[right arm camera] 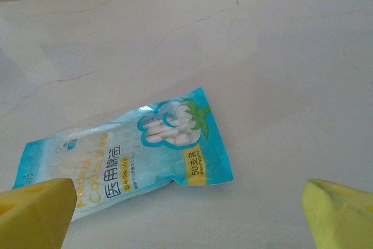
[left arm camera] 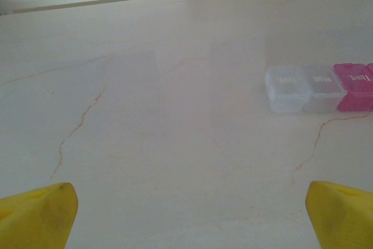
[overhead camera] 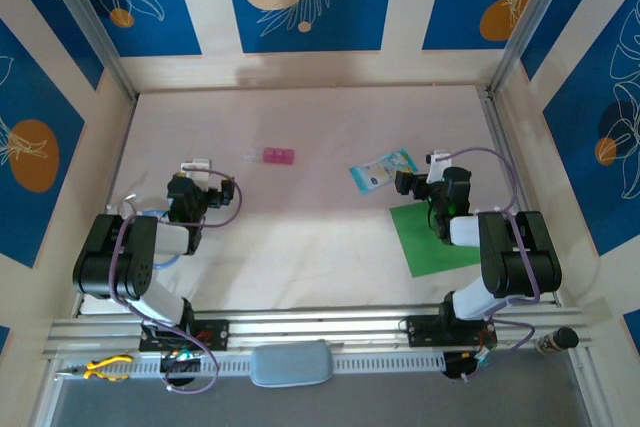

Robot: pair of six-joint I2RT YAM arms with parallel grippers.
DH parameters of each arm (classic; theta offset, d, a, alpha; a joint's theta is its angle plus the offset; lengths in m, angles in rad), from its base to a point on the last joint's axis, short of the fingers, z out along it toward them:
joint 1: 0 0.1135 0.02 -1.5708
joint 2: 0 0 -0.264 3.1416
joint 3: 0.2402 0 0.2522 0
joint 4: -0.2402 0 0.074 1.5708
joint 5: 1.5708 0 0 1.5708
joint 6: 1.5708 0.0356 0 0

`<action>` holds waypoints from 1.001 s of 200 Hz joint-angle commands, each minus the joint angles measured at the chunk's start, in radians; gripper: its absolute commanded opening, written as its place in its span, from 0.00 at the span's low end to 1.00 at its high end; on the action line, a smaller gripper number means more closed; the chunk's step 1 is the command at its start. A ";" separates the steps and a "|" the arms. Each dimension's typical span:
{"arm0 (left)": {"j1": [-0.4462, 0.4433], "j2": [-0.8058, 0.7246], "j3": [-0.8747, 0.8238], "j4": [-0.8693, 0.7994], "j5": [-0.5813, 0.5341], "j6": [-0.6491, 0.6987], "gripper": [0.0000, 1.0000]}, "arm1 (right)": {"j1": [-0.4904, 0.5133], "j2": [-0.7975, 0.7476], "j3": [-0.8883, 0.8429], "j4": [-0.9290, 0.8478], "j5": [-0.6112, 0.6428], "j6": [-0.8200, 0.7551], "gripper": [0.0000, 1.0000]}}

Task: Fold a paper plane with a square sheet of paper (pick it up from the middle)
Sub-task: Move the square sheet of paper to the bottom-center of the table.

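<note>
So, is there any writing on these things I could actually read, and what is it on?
"医用棉签": large blue characters on the pale blue cotton swab packet.
"Cotton Sw...": yellow letters above them, the rest unclear.
"50支装": the packet's yellow tag.
"TUES": pink lid of the weekly pill box; the embossing on its clear lids is too faint.
Packet's fine print: too small.
Green square sheet of paper: none.

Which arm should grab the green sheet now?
Right. The square sheet of paper lies just behind the right gripper, partly under that arm; the left gripper sits across the table by the pill box.
</note>
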 commanded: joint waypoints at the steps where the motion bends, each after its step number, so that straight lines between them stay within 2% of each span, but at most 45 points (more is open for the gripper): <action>1: -0.005 0.003 0.016 0.006 0.018 0.017 1.00 | -0.002 -0.004 0.010 0.011 -0.002 0.000 0.99; 64: -0.006 -0.002 -0.020 0.067 0.047 0.026 1.00 | 0.016 -0.010 -0.003 0.031 0.007 -0.019 0.99; 86: -0.006 -0.011 -0.061 0.144 0.047 0.025 1.00 | 0.022 -0.013 -0.007 0.037 0.004 -0.029 0.99; 108: -0.006 -0.049 -0.085 0.156 0.006 0.007 1.00 | 0.023 -0.060 -0.011 0.011 -0.002 -0.033 0.99; 124: -0.005 -0.128 -0.070 0.052 -0.013 0.001 1.00 | 0.020 -0.162 0.046 -0.195 -0.007 -0.008 0.99; 132: -0.006 -0.176 -0.051 -0.033 -0.019 -0.005 1.00 | 0.011 -0.210 0.102 -0.363 -0.023 0.017 0.99; 144: -0.006 -0.244 -0.008 -0.185 -0.036 -0.032 1.00 | 0.007 -0.249 0.153 -0.512 0.005 0.058 0.99; 158: -0.006 -0.317 0.042 -0.340 -0.043 -0.077 1.00 | 0.003 -0.289 0.231 -0.729 0.095 0.169 0.99; 172: -0.005 -0.378 0.083 -0.457 -0.069 -0.167 1.00 | -0.013 -0.315 0.343 -0.994 0.113 0.313 0.99; 184: -0.005 -0.421 0.131 -0.594 -0.080 -0.259 1.00 | -0.039 -0.324 0.419 -1.170 0.011 0.353 0.99; 200: -0.004 -0.458 0.205 -0.797 -0.075 -0.401 1.00 | -0.062 -0.363 0.401 -1.218 -0.081 0.416 0.99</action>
